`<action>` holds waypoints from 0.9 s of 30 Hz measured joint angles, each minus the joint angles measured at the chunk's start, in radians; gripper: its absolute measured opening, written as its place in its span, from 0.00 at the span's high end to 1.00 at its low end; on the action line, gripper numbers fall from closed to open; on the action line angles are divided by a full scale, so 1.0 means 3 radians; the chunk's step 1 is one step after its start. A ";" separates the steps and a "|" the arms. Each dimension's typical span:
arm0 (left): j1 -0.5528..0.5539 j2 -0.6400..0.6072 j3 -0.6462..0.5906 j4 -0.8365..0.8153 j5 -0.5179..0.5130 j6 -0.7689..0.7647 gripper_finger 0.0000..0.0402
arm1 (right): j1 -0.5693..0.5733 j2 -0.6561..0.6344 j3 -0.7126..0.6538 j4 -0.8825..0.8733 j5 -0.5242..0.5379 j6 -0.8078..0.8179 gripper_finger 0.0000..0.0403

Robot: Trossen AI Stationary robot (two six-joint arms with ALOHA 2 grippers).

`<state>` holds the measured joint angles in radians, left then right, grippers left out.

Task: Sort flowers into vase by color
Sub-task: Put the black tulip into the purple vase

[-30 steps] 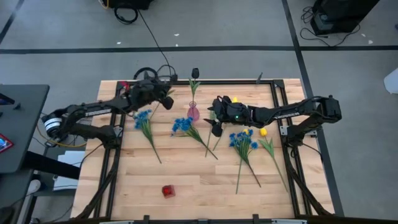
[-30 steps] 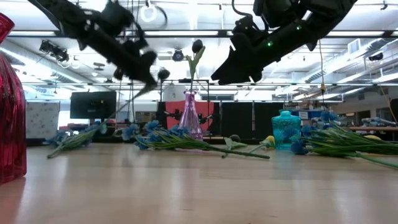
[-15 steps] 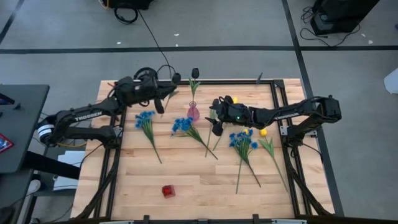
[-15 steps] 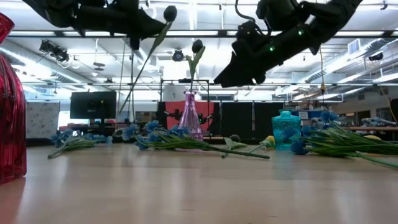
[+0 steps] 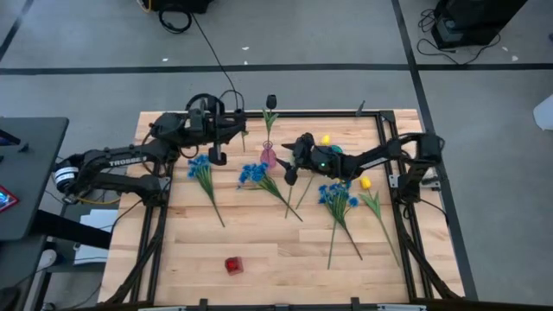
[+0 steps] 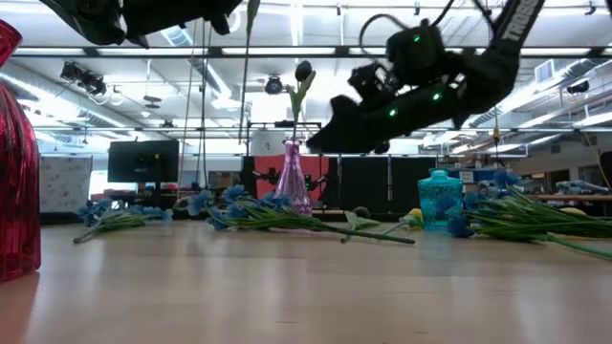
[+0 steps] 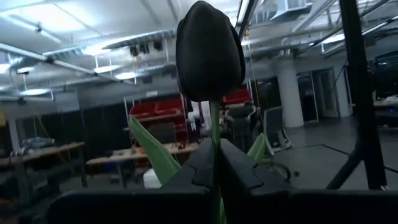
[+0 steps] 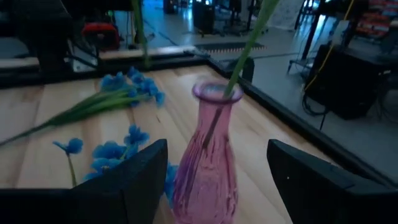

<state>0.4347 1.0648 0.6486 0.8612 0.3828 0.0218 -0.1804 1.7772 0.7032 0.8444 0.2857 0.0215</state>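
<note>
My left gripper [image 5: 232, 130] [image 7: 214, 165] is shut on a dark, near-black tulip [image 7: 209, 50], high above the table's far left. A pink vase [image 5: 269, 157] [image 8: 205, 168] stands at the far middle with another dark tulip [image 5: 271, 102] stuck in its neck. My right gripper [image 5: 292, 171] [image 8: 216, 149] is open just right of the vase and touches nothing. Blue bunches [image 5: 200, 166] [image 5: 253, 174] [image 5: 335, 193] and yellow tulips [image 5: 326, 138] [image 5: 365, 183] lie flat on the table. My left gripper pinches the tulip's stem [image 7: 214, 134] between its two fingers, a short way below the blossom. The fingers lie level and across the stem. The tulip stands upright, with its head above the fingers. Its stem [image 6: 246, 67] hangs below them, clear of the table.
A red vase [image 5: 233, 265] [image 6: 14, 153] stands near the front edge. A teal vase [image 6: 440, 196] stands under the right arm. A black frame [image 5: 259, 113] runs along the table's far edge. Bare wood [image 5: 276, 250] lies in the near middle.
My left gripper has risen. It has turned, so the dark tulip has swung from slanting to upright, head up. My right gripper has moved a little left, closer to the pink vase.
</note>
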 joint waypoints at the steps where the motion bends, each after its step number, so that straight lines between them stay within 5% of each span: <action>1: -0.0011 0.0043 -0.0001 0.0128 -0.0001 0.0004 0.96 | -0.0010 0.0065 0.0040 -0.0004 -0.0004 0.0022 0.28; 14: -0.0054 0.0653 0.0000 0.1513 0.0046 -0.0012 0.96 | -0.0068 0.0517 0.0388 -0.0001 -0.0059 0.0051 0.24; 27: -0.0060 0.1082 0.0000 0.2028 0.0052 -0.0171 0.96 | -0.0068 0.0670 0.0514 0.0001 -0.0050 0.0018 0.24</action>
<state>0.4168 1.3894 0.6487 1.4696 0.3984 -0.0296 -0.2008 1.9781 0.8574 0.8448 0.2707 0.0269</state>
